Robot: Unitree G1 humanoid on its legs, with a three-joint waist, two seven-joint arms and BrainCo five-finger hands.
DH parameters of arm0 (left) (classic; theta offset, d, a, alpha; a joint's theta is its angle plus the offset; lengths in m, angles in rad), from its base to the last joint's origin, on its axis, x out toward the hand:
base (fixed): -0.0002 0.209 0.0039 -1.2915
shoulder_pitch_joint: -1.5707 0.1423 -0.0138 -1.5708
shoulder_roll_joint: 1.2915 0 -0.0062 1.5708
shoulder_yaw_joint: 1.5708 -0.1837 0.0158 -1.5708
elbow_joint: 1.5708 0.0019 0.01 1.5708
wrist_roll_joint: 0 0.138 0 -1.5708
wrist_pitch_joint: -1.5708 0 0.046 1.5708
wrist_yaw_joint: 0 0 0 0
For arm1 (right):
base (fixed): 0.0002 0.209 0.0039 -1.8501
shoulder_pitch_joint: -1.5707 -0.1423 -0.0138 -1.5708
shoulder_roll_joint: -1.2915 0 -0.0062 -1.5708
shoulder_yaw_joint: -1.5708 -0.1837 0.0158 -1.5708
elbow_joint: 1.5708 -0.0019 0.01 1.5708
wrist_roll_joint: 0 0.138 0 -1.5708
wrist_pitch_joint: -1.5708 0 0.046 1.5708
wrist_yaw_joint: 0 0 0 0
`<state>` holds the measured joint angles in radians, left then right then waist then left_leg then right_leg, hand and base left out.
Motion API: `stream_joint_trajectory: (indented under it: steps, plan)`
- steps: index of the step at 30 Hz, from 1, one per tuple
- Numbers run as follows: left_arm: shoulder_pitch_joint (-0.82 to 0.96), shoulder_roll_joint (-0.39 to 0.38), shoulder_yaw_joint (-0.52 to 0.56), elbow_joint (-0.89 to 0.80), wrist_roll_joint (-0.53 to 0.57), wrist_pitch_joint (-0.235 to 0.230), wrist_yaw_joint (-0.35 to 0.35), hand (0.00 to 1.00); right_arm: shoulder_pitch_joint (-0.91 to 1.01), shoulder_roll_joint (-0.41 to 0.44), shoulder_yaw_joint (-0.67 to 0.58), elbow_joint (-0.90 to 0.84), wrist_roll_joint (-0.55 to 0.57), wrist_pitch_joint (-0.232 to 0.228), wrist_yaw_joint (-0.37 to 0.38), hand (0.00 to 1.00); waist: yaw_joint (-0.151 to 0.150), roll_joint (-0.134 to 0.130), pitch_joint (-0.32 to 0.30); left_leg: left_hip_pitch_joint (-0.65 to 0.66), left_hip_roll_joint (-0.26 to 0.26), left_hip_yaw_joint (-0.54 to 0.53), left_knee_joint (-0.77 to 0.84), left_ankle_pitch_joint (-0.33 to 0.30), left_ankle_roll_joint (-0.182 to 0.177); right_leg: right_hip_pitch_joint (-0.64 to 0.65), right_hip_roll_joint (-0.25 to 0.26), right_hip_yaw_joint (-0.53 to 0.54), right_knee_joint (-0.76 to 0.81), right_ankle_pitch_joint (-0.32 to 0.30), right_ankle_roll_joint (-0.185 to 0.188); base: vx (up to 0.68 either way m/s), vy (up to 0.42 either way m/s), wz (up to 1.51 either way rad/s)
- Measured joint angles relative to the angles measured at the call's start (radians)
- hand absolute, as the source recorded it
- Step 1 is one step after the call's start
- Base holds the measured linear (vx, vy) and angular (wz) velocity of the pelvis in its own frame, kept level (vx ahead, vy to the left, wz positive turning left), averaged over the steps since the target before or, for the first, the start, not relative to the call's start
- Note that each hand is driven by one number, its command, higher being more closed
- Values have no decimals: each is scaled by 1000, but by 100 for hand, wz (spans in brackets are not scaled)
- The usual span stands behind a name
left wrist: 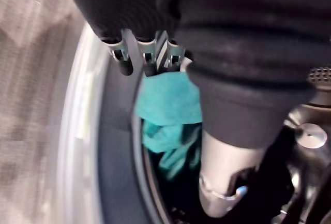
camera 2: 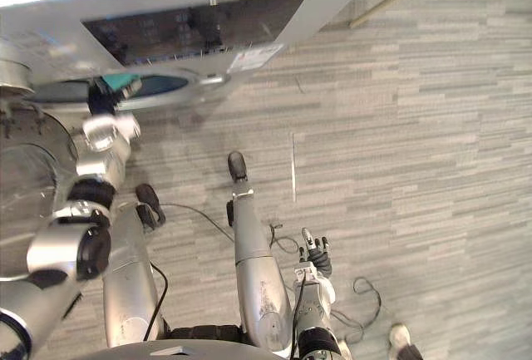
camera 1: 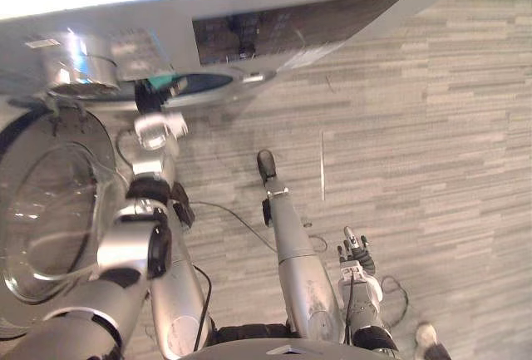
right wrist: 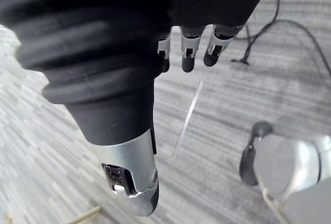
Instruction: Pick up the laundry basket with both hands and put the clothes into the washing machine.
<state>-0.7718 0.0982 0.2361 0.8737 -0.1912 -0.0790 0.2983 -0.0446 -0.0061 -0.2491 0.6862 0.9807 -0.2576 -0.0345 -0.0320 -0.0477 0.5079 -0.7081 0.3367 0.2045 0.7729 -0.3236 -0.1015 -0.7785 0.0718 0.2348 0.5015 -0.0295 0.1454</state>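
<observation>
Hanging low at the robot's right side, the right hand (camera 1: 356,252) is above the grey plank floor (camera 1: 432,127). It is loose and nearly straight, with the thumb out, and holds nothing. A person's pale shoe (camera 1: 426,337) is on the floor nearby.

On the robot's left, the round glass door (camera 1: 50,210) of the washing machine stands swung open, close beside the left arm. Farther on, that arm stretches up to the washing machine (camera 1: 291,26), a grey front-loader with a dark panel across its front.

The left hand (left wrist: 222,43) is at the mouth of the drum, just inside the silver ring (left wrist: 83,131) and its dark seal. Its fingers (left wrist: 150,63) look relaxed rather than curled, and its thumb (left wrist: 222,177) points straight into the opening, so the hand seems open. Whether the fingertips touch any fabric is hard to tell.

A teal piece of clothing (left wrist: 168,100) lies bunched inside the drum, just past those fingers.
</observation>
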Motion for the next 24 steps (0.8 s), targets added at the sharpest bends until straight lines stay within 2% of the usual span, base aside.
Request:
stream_joint_trajectory:
  steps: [1, 3, 5, 6, 10, 15, 19, 24]
  plan:
    - [38, -22, 0, 8, -2, 0, -7, 0, 0, 0, -11, 3, -1, 0, -1, 0, 1, 5, -17, 18, -4, 6, -13, 1, 0, 13, -4, 0, -5, -2, -2, 111, -19, 8]
    - [198, -91, -4, 34, -7, -2, -38, 0, 1, 0, -36, 49, -2, 3, -10, 0, 1, 16, -117, 72, -25, 27, -76, 17, -1, 47, -23, 1, -35, -5, -6, 113, -25, 7]
    - [296, -128, -6, 53, -12, -4, -63, 0, 1, 2, -46, 82, -6, 19, -15, 0, 7, 25, -135, 168, -39, 43, -137, 32, -4, 128, -35, 1, -68, -7, -9, 158, -43, 9]
    - [362, -143, -8, 65, -11, -6, -74, 0, 5, 3, -48, 117, -7, 28, -20, 0, 7, 29, -167, 217, -49, 48, -181, 46, -8, 168, -45, 0, -89, -8, -11, 118, -51, 10]
    - [501, -161, -11, 110, 2, -15, -113, 0, 44, 10, -72, 181, -47, 61, -20, 0, 16, 50, -266, 357, -84, 61, -324, 99, -16, 290, -77, -26, -161, -7, -18, 120, -55, 22]
    - [633, -160, 32, 170, 20, -24, -162, 0, 88, 17, -142, 267, -99, 91, -19, 0, 23, 72, -422, 532, -120, 68, -545, 187, -34, 433, -109, -76, -279, 3, -39, 92, -39, 18]
    - [678, -160, 57, 217, 20, -24, -182, 0, 79, 15, -206, 326, -124, 107, -18, 0, 34, 84, -465, 636, -122, 72, -659, 235, -47, 532, -104, -95, -361, 33, -42, 84, -40, 4]
    - [734, -152, 58, 253, 20, -24, -218, 0, 68, -6, -274, 424, -204, 112, 0, 0, 36, 88, -489, 682, -122, 34, -690, 248, -51, 638, -102, -134, -470, 74, -46, 33, -11, 18]
